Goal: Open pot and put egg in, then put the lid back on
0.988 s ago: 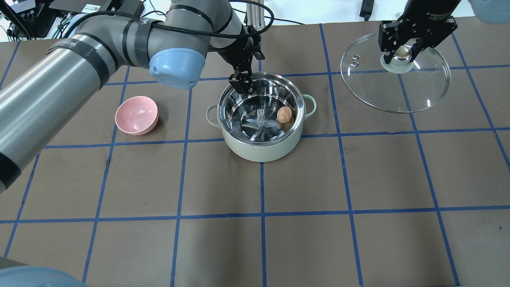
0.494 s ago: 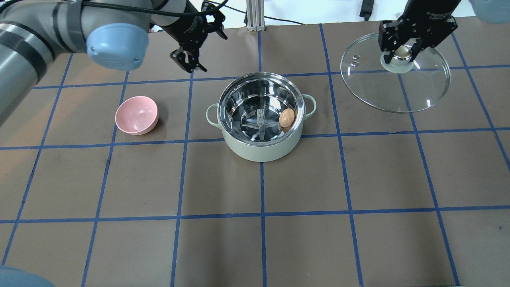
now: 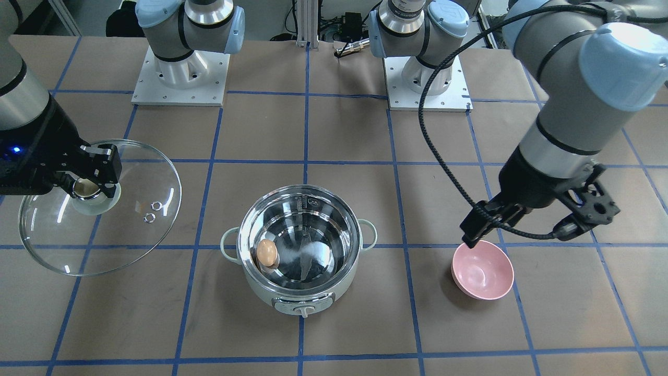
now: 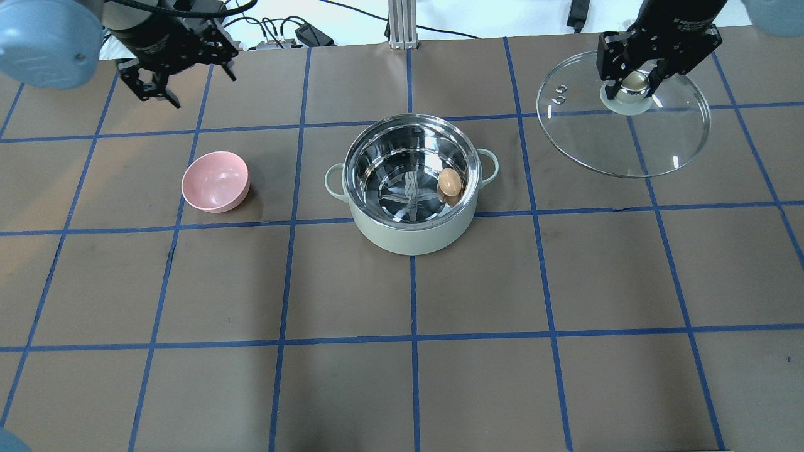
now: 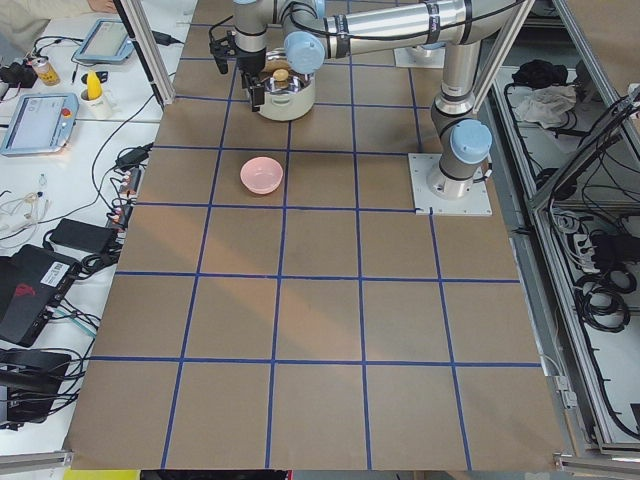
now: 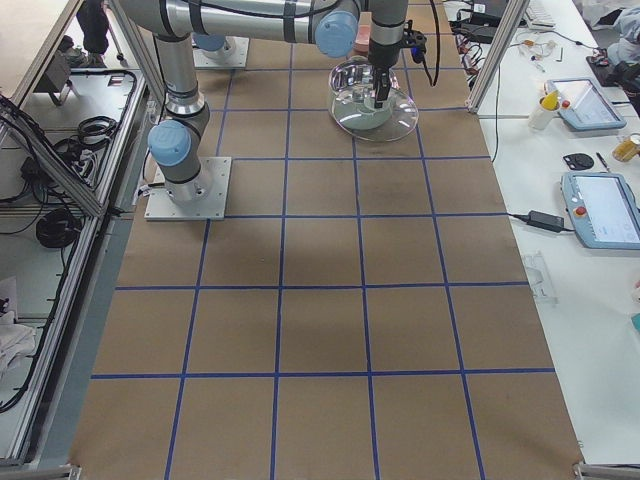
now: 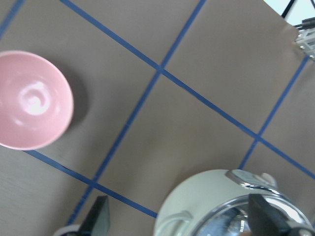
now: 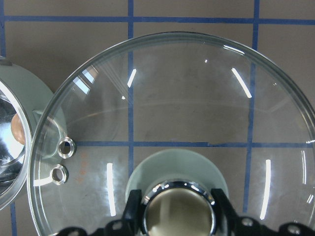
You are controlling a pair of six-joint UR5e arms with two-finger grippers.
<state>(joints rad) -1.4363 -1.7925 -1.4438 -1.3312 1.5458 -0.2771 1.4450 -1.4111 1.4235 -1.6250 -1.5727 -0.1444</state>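
The pale mint pot (image 4: pixel 408 237) stands uncovered in the middle of the table, its control knob (image 3: pixel 304 310) on the side away from me. The tan egg (image 4: pixel 448 182) lies inside it against the right wall; it also shows in the front view (image 3: pixel 266 253). My right gripper (image 4: pixel 630 85) is shut on the knob of the glass lid (image 4: pixel 653 141) and holds it tilted above the table, right of the pot. The right wrist view shows the lid (image 8: pixel 187 98) close up. My left gripper (image 4: pixel 156 94) is open and empty, high at the back left, away from the pot.
An empty pink bowl (image 4: pixel 215 182) sits left of the pot; it also shows in the left wrist view (image 7: pixel 29 101). Both arm bases (image 3: pixel 180 68) stand at the table's near edge. Brown table with blue grid lines.
My left arm has pulled away from over the pot's back rim, leftward to the back left corner. The egg has shifted slightly against the pot's wall. The right gripper and lid have not moved.
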